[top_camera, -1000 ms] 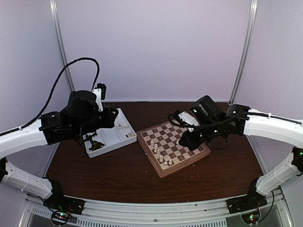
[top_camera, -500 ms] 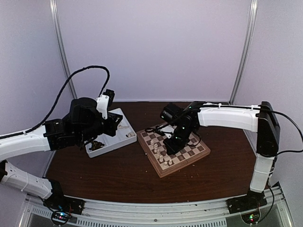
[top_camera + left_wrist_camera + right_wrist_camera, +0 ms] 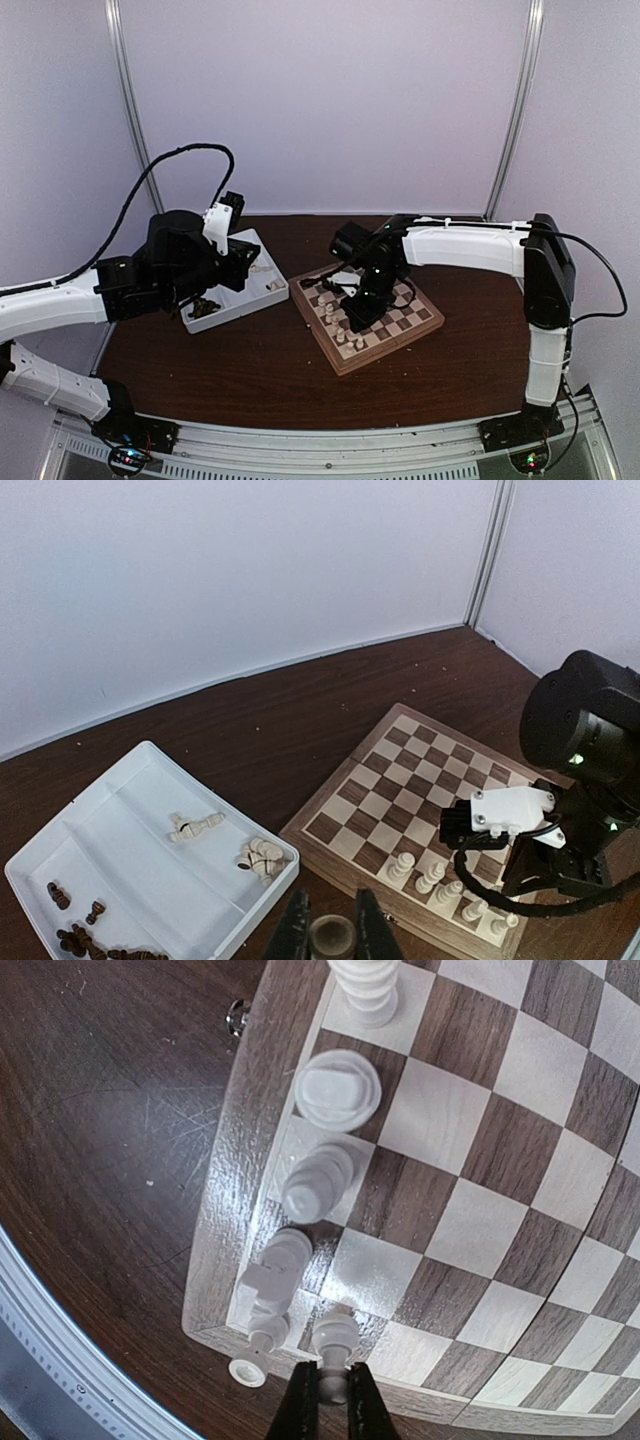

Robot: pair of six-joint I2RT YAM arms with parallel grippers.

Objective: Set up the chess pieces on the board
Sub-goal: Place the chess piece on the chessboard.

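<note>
Swung in over the board (image 3: 470,1110) directly beneath it, the right gripper (image 3: 332,1380) is clamped on a cream piece (image 3: 335,1335), likely mid-placement, needing upright seating then release, while the left gripper (image 3: 332,925) pinches a cream piece (image 3: 332,940).

Pale lilac-white walls (image 3: 330,100) close in the scene, with slim metal posts (image 3: 128,100) near the back corners. The dark, glossy wooden bench (image 3: 250,375) has a metal rail (image 3: 330,452) along its near edge.

The right arm (image 3: 462,241) and cream pieces (image 3: 341,334) crowd the board's (image 3: 412,312) left edge; its right corner squares lie open.
</note>
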